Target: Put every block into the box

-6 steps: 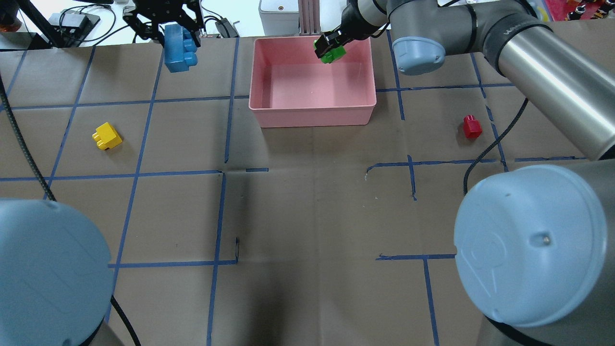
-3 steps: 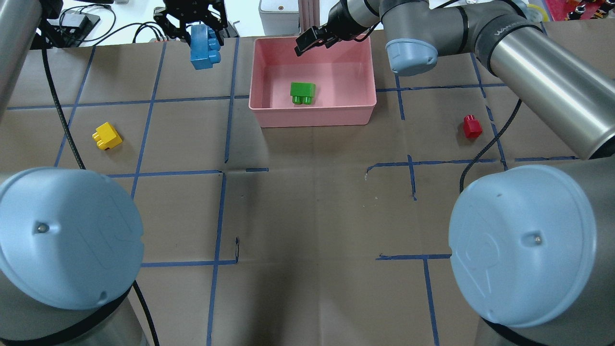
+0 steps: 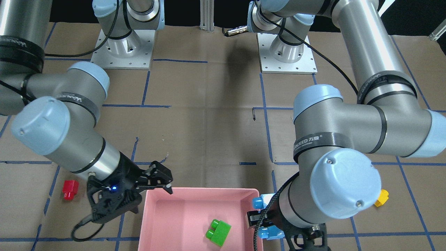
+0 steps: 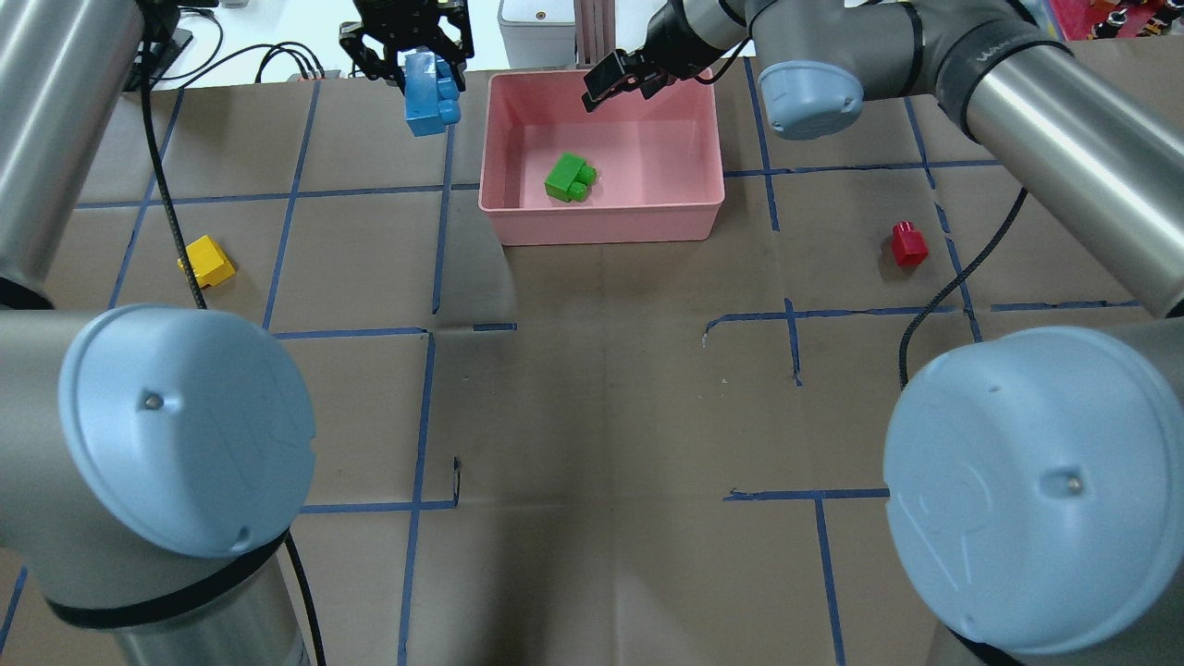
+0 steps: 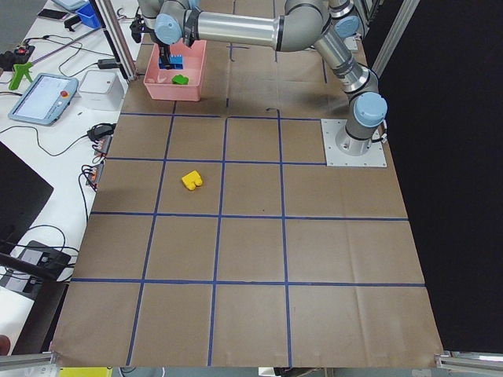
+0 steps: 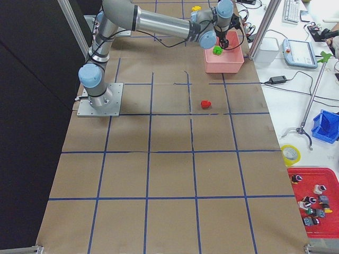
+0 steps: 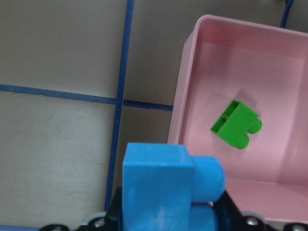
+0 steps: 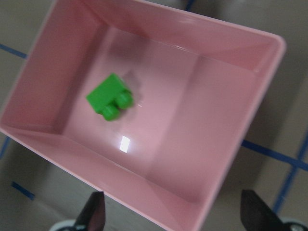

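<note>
The pink box (image 4: 601,227) stands at the table's far middle. The green block (image 4: 568,177) lies loose inside it, also in the right wrist view (image 8: 108,98). My right gripper (image 4: 624,81) is open and empty above the box's far edge. My left gripper (image 4: 427,69) is shut on the blue block (image 4: 429,97) and holds it in the air just left of the box's left wall; the left wrist view shows the block (image 7: 168,187) between the fingers. The yellow block (image 4: 207,262) lies on the table at the left. The red block (image 4: 908,243) lies at the right.
Brown paper with blue tape lines covers the table (image 4: 592,416). Cables and grey devices (image 4: 532,28) sit beyond the far edge behind the box. A black cable (image 4: 943,287) hangs from the right arm close to the red block.
My right gripper opened and the green block dropped into the box, then rolled a little. My left gripper carried the blue block rightward, close to the box's left wall.
</note>
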